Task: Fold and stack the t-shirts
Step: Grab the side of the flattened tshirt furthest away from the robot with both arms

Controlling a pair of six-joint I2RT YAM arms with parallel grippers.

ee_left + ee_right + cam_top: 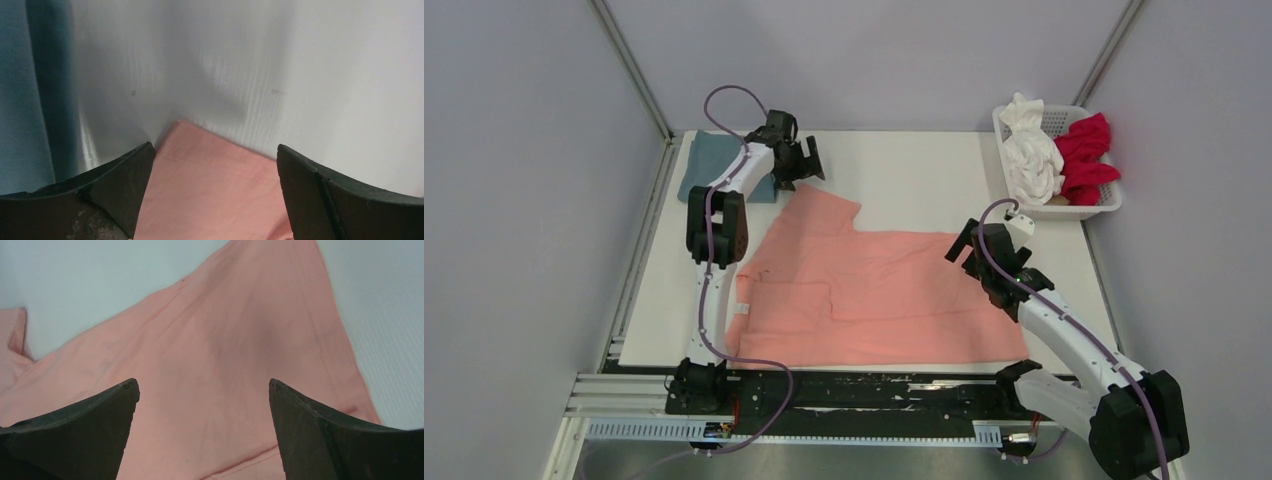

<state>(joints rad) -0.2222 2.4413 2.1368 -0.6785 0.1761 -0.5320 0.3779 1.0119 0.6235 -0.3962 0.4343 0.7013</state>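
- Salmon-pink tee (874, 290): spread mostly flat across the middle of the desk (904, 170). Its near hem runs along the near edge. A stepped outline shows on the far side, and one flap reaches toward the far left.
- Left tool (809, 165): at the far left, over the tip of that flap. The jaws stand wide apart and grip nothing. In the wrist view the pink corner lies between the two dark fingers (120, 185), with bare desk beyond. Cannot tell whether the tips touch the cloth.
- Right tool (964, 243): at the tee's far right corner. The jaws are likewise spread and hold nothing. Its wrist view shows pink fabric filling the gap between the fingers, with the stitched hem edge running off to the right. Contact with the cloth is unclear.
- Blue-grey tee (709, 160): a folded block at the desk's far left corner, just beside the left arm and apart from the pink tee.
- Basket (1114, 205): white lattice, at the far right corner. It holds a bunched white tee (1032, 160) on the left and a crumpled crimson tee (1089, 155) on the right. The two touch, and both heap above the rim.
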